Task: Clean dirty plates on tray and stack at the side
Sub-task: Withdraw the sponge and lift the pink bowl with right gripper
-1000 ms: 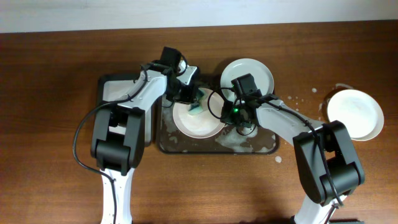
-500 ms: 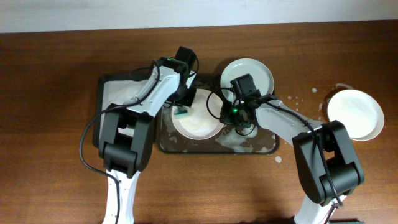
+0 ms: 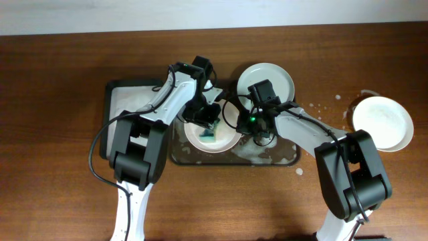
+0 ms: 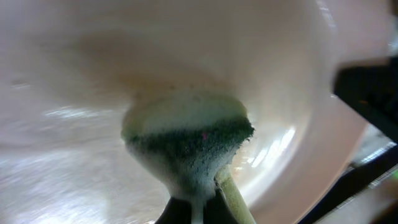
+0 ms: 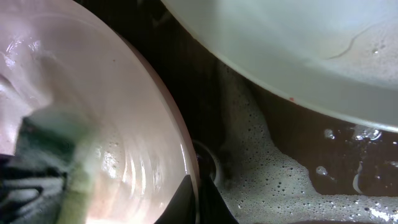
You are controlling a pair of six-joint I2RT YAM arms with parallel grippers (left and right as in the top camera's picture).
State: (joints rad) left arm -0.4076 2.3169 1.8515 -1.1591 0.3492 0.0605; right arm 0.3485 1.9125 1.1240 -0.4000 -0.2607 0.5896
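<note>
Pressing sponge [image 4: 189, 140] into plate [image 4: 93, 74] beneath clenched left gripper [image 3: 208, 122]; pinching plate's right rim with right gripper [image 5: 198, 200].

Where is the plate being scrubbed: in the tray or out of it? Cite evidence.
In the tray. Overhead, the plate sits within the dark rim, foam beside it, the left claw pressing a sponge on it.

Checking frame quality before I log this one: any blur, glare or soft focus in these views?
Overhead: sharp, evenly lit. Left wrist: the sponge is soft, the plate behind it blurred, with glare streaks. Right wrist: white glare along the plate's rim, the foam fairly crisp, the near jaws dark and out of focus.
</note>
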